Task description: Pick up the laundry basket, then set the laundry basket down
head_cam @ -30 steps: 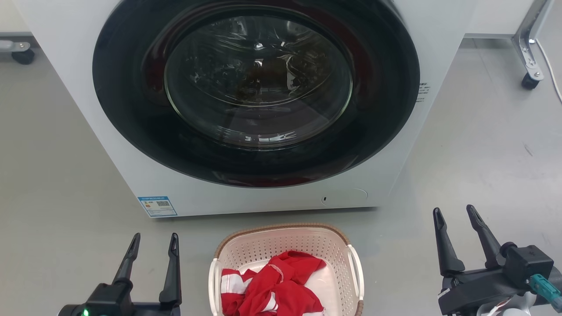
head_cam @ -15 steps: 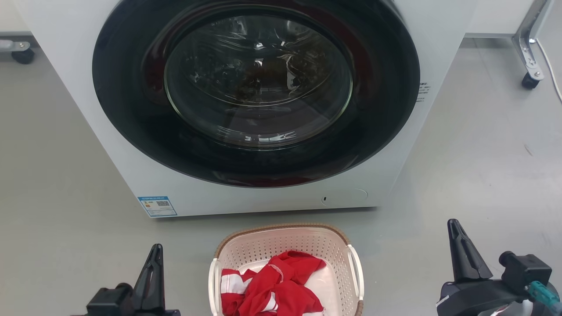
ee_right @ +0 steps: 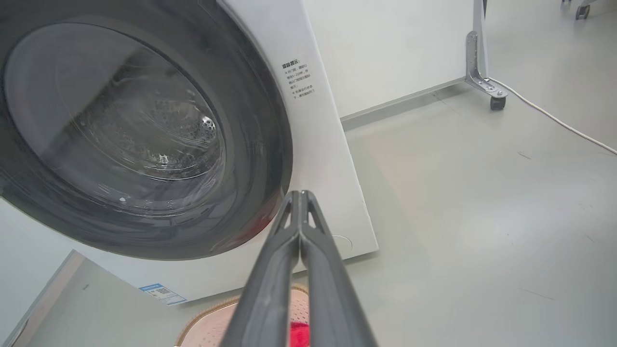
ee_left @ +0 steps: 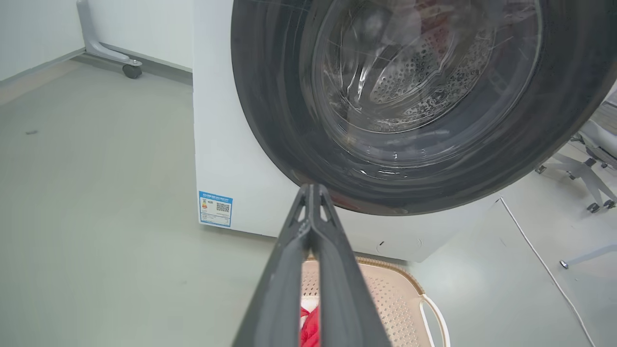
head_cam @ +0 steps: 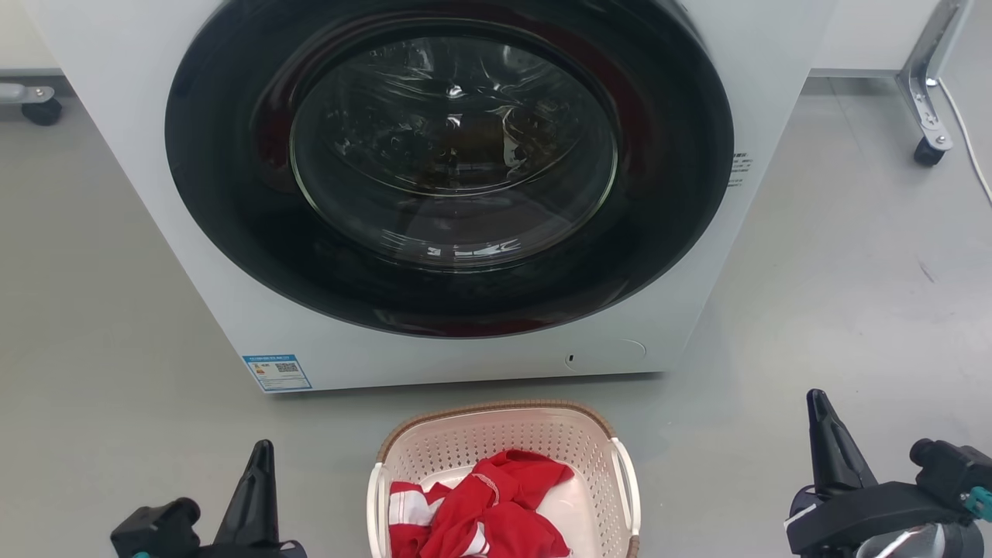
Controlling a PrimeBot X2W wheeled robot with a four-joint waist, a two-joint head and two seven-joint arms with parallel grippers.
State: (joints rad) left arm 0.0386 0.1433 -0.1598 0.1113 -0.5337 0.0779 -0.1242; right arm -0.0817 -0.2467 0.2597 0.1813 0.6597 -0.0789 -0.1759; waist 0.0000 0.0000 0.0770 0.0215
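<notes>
The cream laundry basket (head_cam: pixel 508 449) with its brown woven-look rim and white side handles stands on the grey floor at the bottom centre of the head view, holding red and white cloth (head_cam: pixel 484 508). My left gripper (head_cam: pixel 262 453) is shut, empty, on the floor side left of the basket, apart from it. To the basket's right, also apart, my right gripper (head_cam: pixel 818 403) is shut and empty. In the left wrist view the shut gripper (ee_left: pixel 312 189) points over the basket's rim (ee_left: pixel 385 266). The right wrist view has its shut gripper (ee_right: pixel 300 194) above the basket (ee_right: pixel 207 327).
The white washing machine (head_cam: pixel 310 341) with its closed dark round door (head_cam: pixel 453 155) stands right behind the basket. Wheeled metal frame legs (head_cam: pixel 922 116) stand at the far right and far left (head_cam: pixel 35 105). A white cable (head_cam: pixel 969 139) runs over the floor at the right.
Both grippers went from open to shut and dropped lower in the head view. The head camera shifted slightly, so the machine and basket sit a little lower.
</notes>
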